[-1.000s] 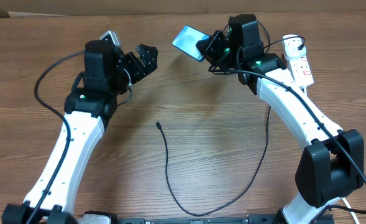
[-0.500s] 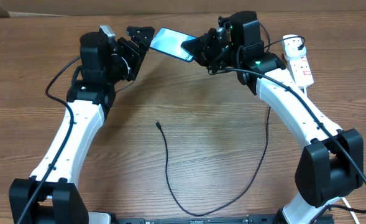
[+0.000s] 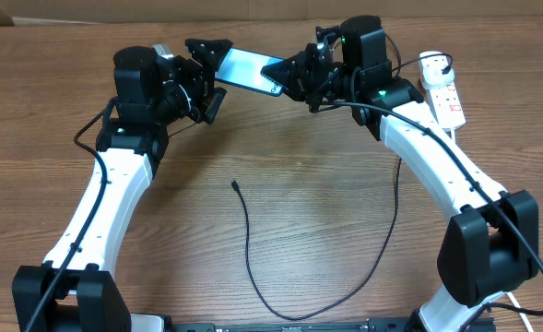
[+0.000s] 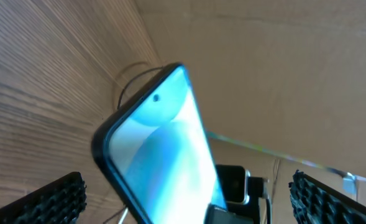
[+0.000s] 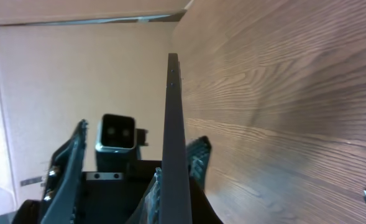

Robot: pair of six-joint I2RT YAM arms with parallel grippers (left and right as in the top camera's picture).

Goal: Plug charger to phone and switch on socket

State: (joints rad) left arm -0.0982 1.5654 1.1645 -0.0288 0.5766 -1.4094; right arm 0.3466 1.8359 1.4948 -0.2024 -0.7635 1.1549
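Overhead, the left gripper (image 3: 212, 74) is seen spread wide, its jaws set either side of one end of the phone (image 3: 246, 71). The phone is held in the air, clamped at its other end by the right gripper (image 3: 285, 77). The charger (image 3: 249, 242) is laid loose on the table (image 3: 326, 194) below, and the socket (image 3: 446, 92) is placed far right.

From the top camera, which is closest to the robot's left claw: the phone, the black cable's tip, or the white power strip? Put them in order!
1. phone: right at the left gripper, its end between the open fingers.
2. black cable's tip: lying mid-table, lower in the view.
3. power strip: far across, at the right edge of the table.
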